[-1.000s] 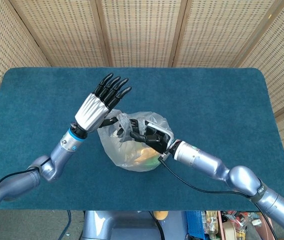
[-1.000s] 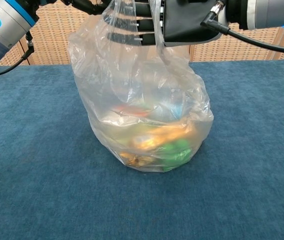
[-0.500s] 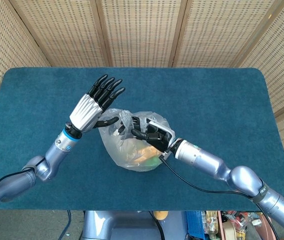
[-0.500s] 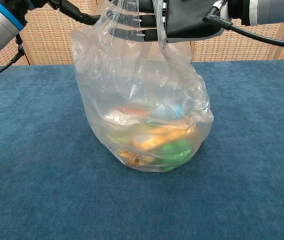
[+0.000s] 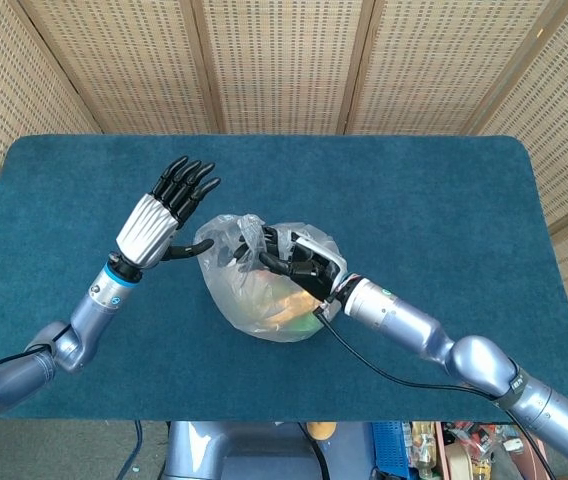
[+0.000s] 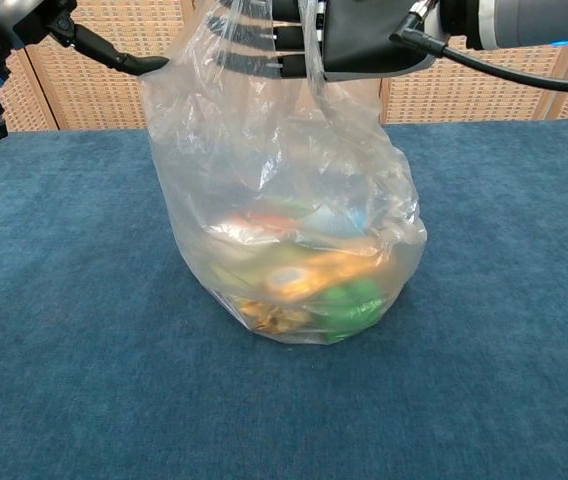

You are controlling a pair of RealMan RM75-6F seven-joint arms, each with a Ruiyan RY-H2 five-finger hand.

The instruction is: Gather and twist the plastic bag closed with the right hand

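Right hand (image 5: 299,262) pinching the neck of the bag (image 5: 264,300) from the side; left hand (image 5: 164,213) spread, just beside (thumb near the plastic).

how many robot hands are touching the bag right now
1 for sure: the right hand grips the plastic bag at its gathered top. The left hand is spread at the bag's left; its thumb contact is unclear.

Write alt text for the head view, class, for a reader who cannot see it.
A clear plastic bag of colourful items stands on a blue table, its top gathered in the right hand. The left hand is raised beside it with fingers spread, its thumb reaching toward the bag.
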